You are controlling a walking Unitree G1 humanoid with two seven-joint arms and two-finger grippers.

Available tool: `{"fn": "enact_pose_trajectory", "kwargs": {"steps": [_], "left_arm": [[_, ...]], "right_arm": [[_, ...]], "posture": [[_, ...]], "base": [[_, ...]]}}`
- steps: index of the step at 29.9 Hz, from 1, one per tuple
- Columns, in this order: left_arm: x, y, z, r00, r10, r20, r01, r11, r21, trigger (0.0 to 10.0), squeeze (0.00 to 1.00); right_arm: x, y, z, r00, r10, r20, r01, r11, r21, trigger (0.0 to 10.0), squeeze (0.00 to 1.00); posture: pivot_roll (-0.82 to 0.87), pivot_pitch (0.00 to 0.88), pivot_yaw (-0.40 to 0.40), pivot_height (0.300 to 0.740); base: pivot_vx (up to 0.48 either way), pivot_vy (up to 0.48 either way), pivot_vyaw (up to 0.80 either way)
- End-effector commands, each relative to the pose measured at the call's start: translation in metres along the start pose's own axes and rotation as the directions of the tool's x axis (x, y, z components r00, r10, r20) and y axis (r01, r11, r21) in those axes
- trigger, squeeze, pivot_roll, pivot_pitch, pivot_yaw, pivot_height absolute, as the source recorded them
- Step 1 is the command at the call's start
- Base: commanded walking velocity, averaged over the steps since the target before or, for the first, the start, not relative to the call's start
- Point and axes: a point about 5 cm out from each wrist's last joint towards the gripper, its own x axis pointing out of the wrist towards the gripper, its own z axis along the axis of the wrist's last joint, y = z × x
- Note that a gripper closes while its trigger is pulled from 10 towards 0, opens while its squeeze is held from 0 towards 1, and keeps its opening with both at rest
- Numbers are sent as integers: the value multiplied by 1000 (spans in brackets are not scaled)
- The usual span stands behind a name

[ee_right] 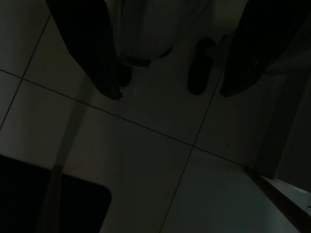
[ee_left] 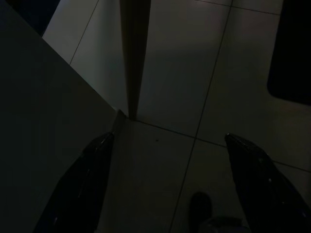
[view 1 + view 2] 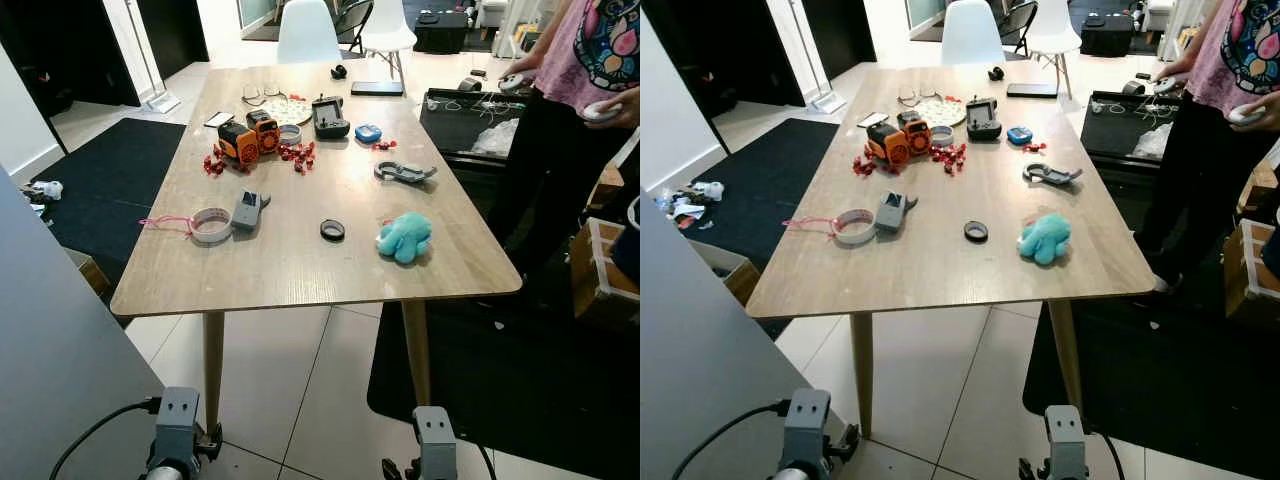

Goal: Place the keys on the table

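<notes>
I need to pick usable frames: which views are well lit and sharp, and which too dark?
Left and right eye views: bright, sharp; the table reads clearly. Left wrist view: very dark, left gripper fingers spread above floor tiles. Right wrist view: equally dim, right gripper open.

No words, numbers or signs can be read here. The things on the bench (image 3: 300, 250) are too small and blurry to show any writing. The person's shirt (image 3: 600, 45) has a bright picture on it, but no letters can be made out. The wrist views are too dark.
</notes>
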Motion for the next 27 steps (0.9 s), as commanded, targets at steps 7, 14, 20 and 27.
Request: {"fn": "enact_pose_trajectory", "kwargs": {"steps": [7, 14, 20, 27], "left_arm": [[-3, -1, -7, 1000, 25, -19, -25, 999, -20, 10000, 0], [-4, -8, -12, 999, 3, -35, -4, 1000, -30, 10000, 0], [-4, -11, -13, 999, -2, -35, 1, 1000, -17, 10000, 0], [-4, -15, -12, 999, 1, -34, -2, 999, -35, 10000, 0]], "right_arm": [[-2, -2, -7, 999, 2, -36, -3, 1000, -28, 10000, 0], [-3, -3, -12, 998, 2, -59, -4, 999, -34, 10000, 0], [-3, -4, -9, 998, 25, -59, -32, 993, -118, 10000, 0], [-3, -3, -7, 997, 38, -61, -45, 991, -127, 10000, 0]], "posture": [[31, 78, 21, 740], [21, 78, 11, 740], [12, 81, 5, 740], [18, 77, -9, 740]], "base": [[0, 0, 0], [0, 0, 0], [0, 0, 400], [0, 0, 800]]}}
